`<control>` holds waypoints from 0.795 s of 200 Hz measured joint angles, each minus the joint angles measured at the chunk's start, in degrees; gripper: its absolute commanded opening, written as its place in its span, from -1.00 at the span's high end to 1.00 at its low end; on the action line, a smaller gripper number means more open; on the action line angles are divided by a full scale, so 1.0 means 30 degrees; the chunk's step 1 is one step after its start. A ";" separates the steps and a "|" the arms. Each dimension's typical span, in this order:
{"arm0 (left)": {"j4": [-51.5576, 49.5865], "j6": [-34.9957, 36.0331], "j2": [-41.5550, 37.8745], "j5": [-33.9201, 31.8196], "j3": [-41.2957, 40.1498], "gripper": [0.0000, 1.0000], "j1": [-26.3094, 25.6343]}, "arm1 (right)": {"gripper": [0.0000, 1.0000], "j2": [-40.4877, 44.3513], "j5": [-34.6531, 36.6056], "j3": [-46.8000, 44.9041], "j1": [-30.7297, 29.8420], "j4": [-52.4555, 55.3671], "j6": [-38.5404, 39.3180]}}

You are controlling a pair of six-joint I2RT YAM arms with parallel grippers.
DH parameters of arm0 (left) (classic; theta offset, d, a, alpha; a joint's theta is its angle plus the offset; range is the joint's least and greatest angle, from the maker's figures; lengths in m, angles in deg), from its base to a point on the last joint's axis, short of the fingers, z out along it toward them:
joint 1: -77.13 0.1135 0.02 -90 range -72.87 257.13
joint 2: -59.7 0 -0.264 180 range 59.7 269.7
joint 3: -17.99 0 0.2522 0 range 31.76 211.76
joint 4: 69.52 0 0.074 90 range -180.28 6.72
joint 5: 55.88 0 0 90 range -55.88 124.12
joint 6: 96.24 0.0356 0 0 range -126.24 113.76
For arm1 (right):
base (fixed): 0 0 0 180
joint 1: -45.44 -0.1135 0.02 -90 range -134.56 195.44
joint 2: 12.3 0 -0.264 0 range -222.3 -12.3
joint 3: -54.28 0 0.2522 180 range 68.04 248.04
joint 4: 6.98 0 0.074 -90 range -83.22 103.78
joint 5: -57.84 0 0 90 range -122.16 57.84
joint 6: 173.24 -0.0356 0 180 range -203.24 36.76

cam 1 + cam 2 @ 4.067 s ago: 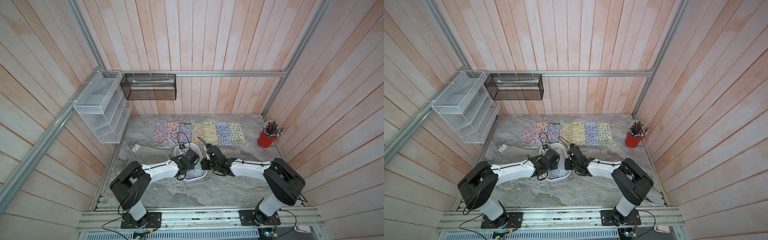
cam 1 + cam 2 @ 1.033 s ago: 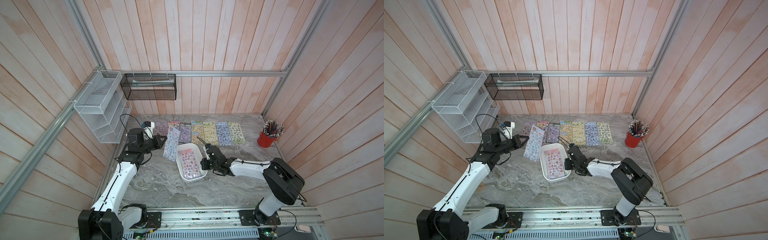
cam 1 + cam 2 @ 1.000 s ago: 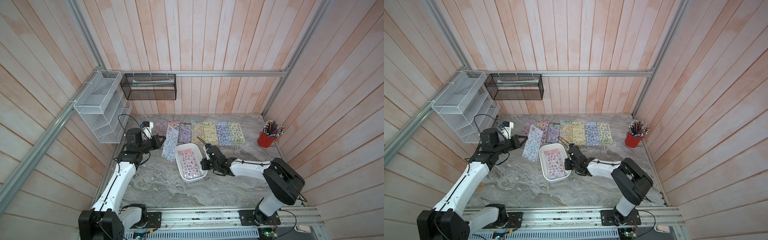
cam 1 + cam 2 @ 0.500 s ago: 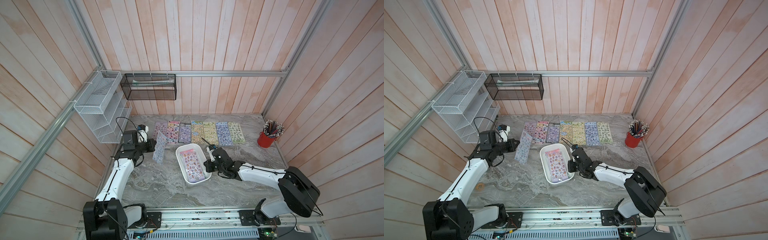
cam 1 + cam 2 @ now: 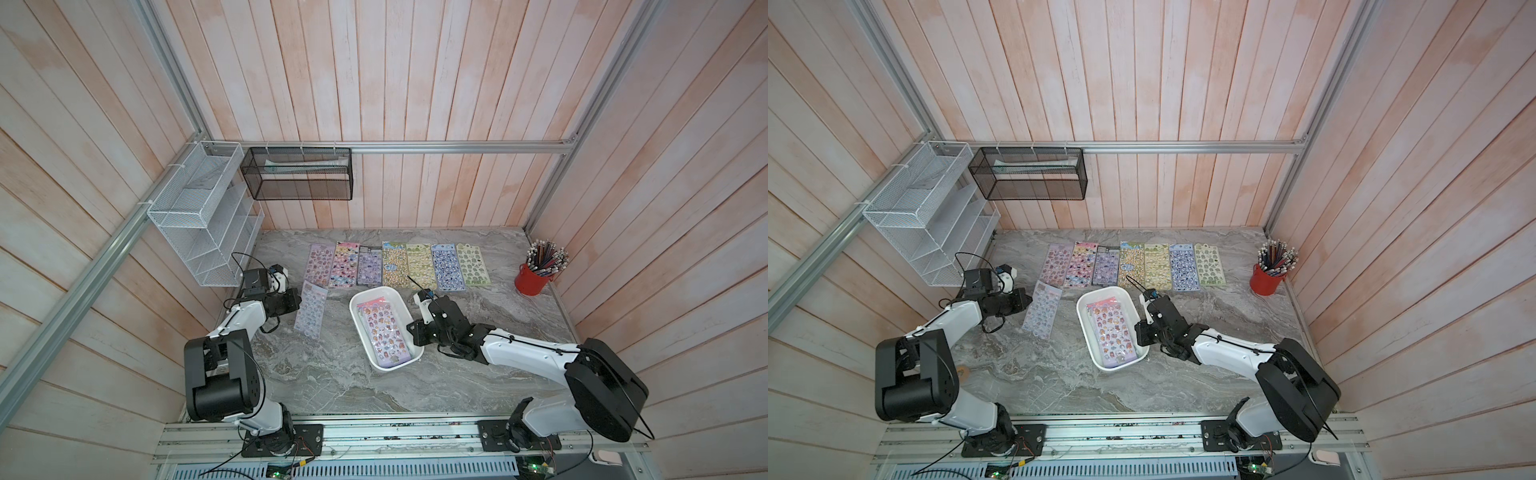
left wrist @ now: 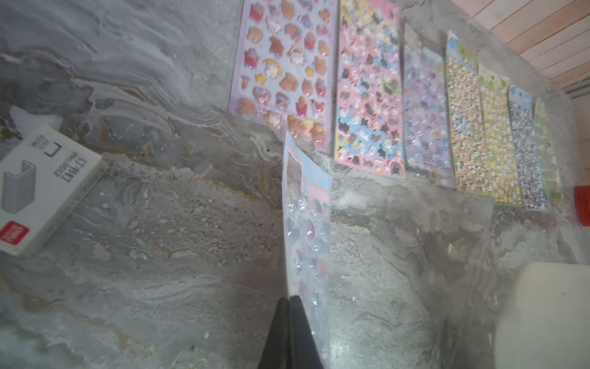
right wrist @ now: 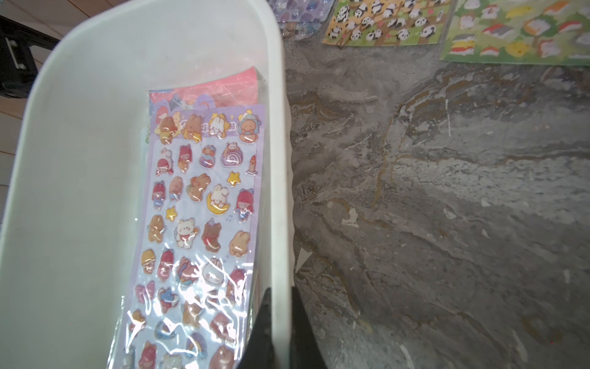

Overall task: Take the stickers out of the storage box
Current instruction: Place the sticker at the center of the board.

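**Mia:** What is the left claw (image 6: 290,302) doing?

**Ben:** It is pinched tight on one edge of a sticker sheet (image 6: 306,230). The sheet pokes out straight ahead of the claw. It looks tilted, not flat.

**Mia:** Is it down on the table (image 6: 143,239)?

**Ben:** Its far end is very low. I cannot tell if it touches.

**Mia:** What is a good way to put it down?

**Ben:** I think the claw should turn a bit so the sheet tips flat. Then it should go down gently. It should open only when the whole sheet lies on the table.

**Mia:** Where should it go?

**Ben:** The row of sheets (image 6: 424,105) lies ahead of the claw. The tip of the held sheet is right by the corner of the nearest one. It is better to lay it beside that one, not on top.

**Mia:** What could go wrong?

**Ben:** The sleeve is shiny and bendy. It might cling to a finger, so the claw should lift away slowly.

**Mia:** And the right claw (image 7: 281,306)?

**Ben:** It is clamped on the wall of the box (image 7: 79,159), with one finger inside and one outside. A pile of stickers (image 7: 204,223) lies in the box, just beside the inside finger.

**Mia:** So there are more to take out?

**Ben:** Yes. A firm hold there should stop the box from sliding.
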 measured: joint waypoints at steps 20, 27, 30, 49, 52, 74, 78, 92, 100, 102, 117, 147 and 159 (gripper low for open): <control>-0.0087 0.0277 0.0984 -0.0080 0.0022 1.00 0.0080 | 1.00 0.0102 -0.0131 -0.0197 0.0197 -0.0095 0.0007; -0.0124 0.0357 0.1224 -0.0146 0.0022 1.00 0.0087 | 1.00 0.0146 -0.0168 -0.0255 0.0270 -0.0117 0.0007; -0.0138 0.0393 0.1319 -0.0189 0.0029 1.00 0.0087 | 1.00 0.0168 -0.0189 -0.0270 0.0313 -0.0117 0.0007; -0.0146 0.0561 0.1625 -0.0357 0.0029 1.00 0.0131 | 1.00 0.0321 -0.0248 -0.0357 0.0510 -0.0168 0.0007; -0.0146 0.0576 0.1639 -0.0372 0.0029 1.00 0.0146 | 1.00 0.0350 -0.0270 -0.0357 0.0539 -0.0182 0.0007; -0.0146 0.0627 0.1814 -0.0707 0.0131 0.88 0.0299 | 1.00 0.0408 -0.0342 -0.0364 0.0656 -0.0313 0.0007; -0.0146 0.0627 0.1858 -0.0765 0.0168 0.84 0.0321 | 1.00 0.0408 -0.0372 -0.0364 0.0663 -0.0328 0.0007; -0.0146 0.0634 0.2011 -0.0991 0.0255 0.72 0.0386 | 1.00 0.0408 -0.0423 -0.0364 0.0692 -0.0379 0.0007; -0.0153 0.0678 0.2069 -0.1151 0.0291 0.66 0.0415 | 1.00 0.0408 -0.0459 -0.0364 0.0692 -0.0401 0.0007; -0.0153 0.0648 0.2076 -0.1188 0.0299 0.65 0.0423 | 1.00 0.0408 -0.0466 -0.0364 0.0692 -0.0401 0.0007; -0.0175 0.0590 0.2098 -0.1399 0.0328 0.59 0.0430 | 1.00 0.0408 -0.0488 -0.0364 0.0699 -0.0401 0.0007; -0.0313 0.0437 0.1953 -0.1800 0.0481 0.55 0.0459 | 1.00 0.0408 -0.0525 -0.0364 0.0714 -0.0386 0.0007; -0.0386 0.0240 0.1566 -0.1865 0.0495 0.54 0.0459 | 1.00 0.0408 -0.0525 -0.0364 0.0714 -0.0372 0.0007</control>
